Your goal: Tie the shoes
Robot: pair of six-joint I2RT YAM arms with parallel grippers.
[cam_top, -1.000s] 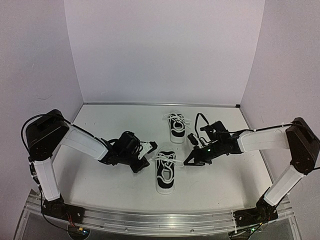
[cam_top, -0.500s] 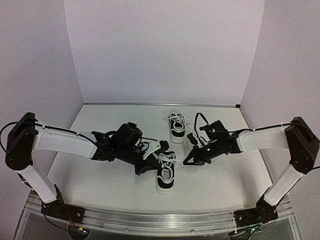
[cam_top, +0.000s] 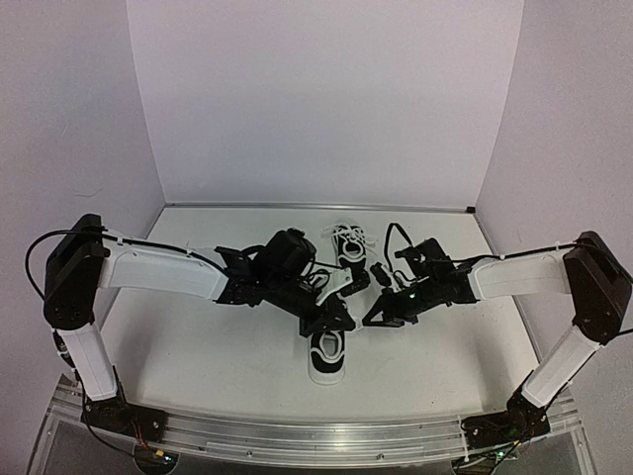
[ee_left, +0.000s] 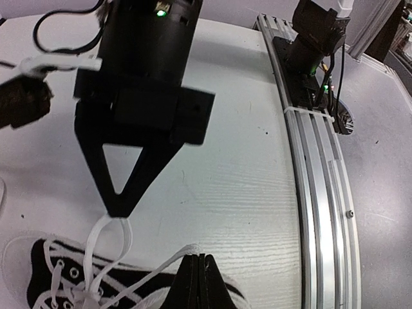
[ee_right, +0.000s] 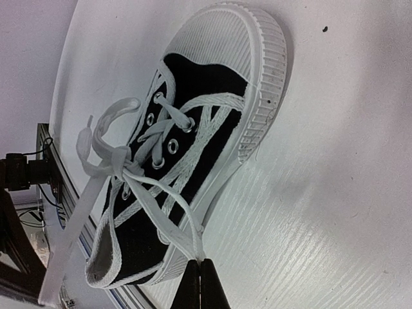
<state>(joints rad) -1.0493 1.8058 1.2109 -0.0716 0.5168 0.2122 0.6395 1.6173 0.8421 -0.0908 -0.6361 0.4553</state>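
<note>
Near shoe [cam_top: 327, 358] sits mid-bench [cam_top: 198, 336], with both claws low over its laced end. Left claw [ee_left: 196, 278]: fingers fully closed, pinching a lace strand [ee_left: 161, 262] drawn off the shoe. Right claw [ee_right: 199, 283]: closed tight too, tip clamped on a lace loop [ee_left: 96, 241] rising from the lacing. The claw tips are near each other, not touching. Far shoe [cam_top: 348, 245] stands behind them toward the back of the bench, clear of both claws.
</note>
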